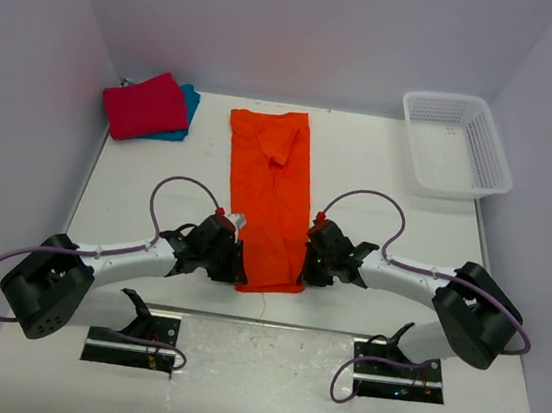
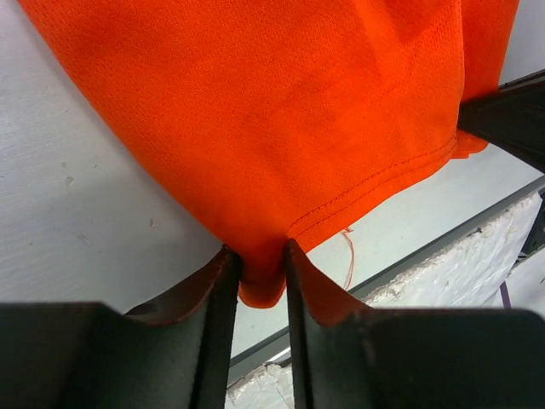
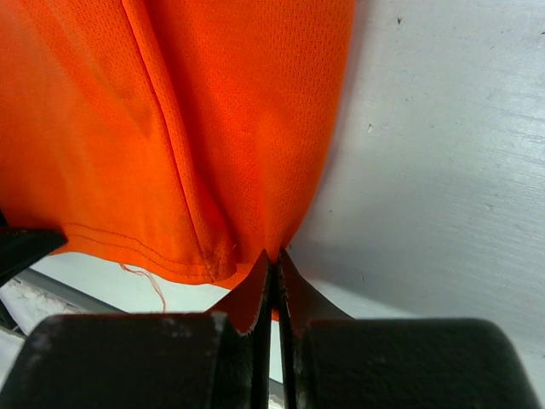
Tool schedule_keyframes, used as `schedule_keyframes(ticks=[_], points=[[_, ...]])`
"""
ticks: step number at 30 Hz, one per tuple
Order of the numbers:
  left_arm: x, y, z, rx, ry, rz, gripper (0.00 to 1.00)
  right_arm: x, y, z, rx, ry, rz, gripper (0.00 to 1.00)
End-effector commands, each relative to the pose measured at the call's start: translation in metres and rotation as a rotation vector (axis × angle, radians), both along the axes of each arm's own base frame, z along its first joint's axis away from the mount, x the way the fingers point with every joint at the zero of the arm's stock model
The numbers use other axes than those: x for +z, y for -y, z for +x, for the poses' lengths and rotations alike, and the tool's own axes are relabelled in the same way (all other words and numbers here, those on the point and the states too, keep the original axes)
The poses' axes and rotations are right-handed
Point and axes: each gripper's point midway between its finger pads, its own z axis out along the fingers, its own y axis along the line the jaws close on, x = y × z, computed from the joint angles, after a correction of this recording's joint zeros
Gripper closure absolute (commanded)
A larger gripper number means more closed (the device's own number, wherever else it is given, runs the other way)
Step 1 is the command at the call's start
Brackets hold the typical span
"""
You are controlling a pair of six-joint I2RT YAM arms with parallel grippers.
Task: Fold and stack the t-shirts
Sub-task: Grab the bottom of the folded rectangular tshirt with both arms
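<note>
The orange t-shirt [image 1: 270, 191] lies as a long narrow strip down the middle of the table, sleeves folded in. My left gripper [image 1: 237, 269] is closing on its near left corner; the cloth bunches between the jaws in the left wrist view [image 2: 260, 281]. My right gripper [image 1: 305, 271] is shut on the near right corner, jaws pinched tight on the hem [image 3: 274, 260]. The orange cloth fills both wrist views [image 2: 272, 111] [image 3: 170, 128]. The red t-shirt [image 1: 145, 105] lies folded on the teal t-shirt [image 1: 188, 105] at the far left.
A white lattice basket [image 1: 456, 144] stands at the far right. The table's near edge with a metal rail [image 2: 426, 256] runs just in front of the shirt's hem. Walls close in the table on the left, right and back.
</note>
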Motion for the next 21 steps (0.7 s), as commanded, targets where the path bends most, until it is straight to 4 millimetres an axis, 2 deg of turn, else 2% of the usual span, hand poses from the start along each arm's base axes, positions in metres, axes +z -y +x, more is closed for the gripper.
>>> schedule_keyframes(ticks=[1,4,5,7,16,21], points=[[-0.003,-0.002,0.0,0.016,0.007,0.017,0.73,-0.005,0.002,-0.007,0.018,-0.013,-0.011,1.0],[-0.004,-0.002,-0.001,0.019,0.003,0.019,0.83,-0.007,0.003,-0.006,0.015,-0.011,-0.017,1.0],[-0.004,-0.003,-0.002,0.02,-0.001,0.02,0.92,-0.008,0.004,-0.007,0.012,-0.015,-0.024,1.0],[-0.005,-0.003,-0.005,0.017,-0.01,0.022,1.0,-0.007,0.005,-0.006,0.005,-0.014,-0.028,1.0],[0.001,-0.024,-0.015,0.055,-0.003,0.062,1.0,-0.007,0.027,-0.003,-0.077,0.015,-0.111,1.0],[0.004,-0.035,-0.02,0.073,0.006,0.084,1.0,-0.01,0.03,-0.006,-0.083,0.007,-0.115,1.0]])
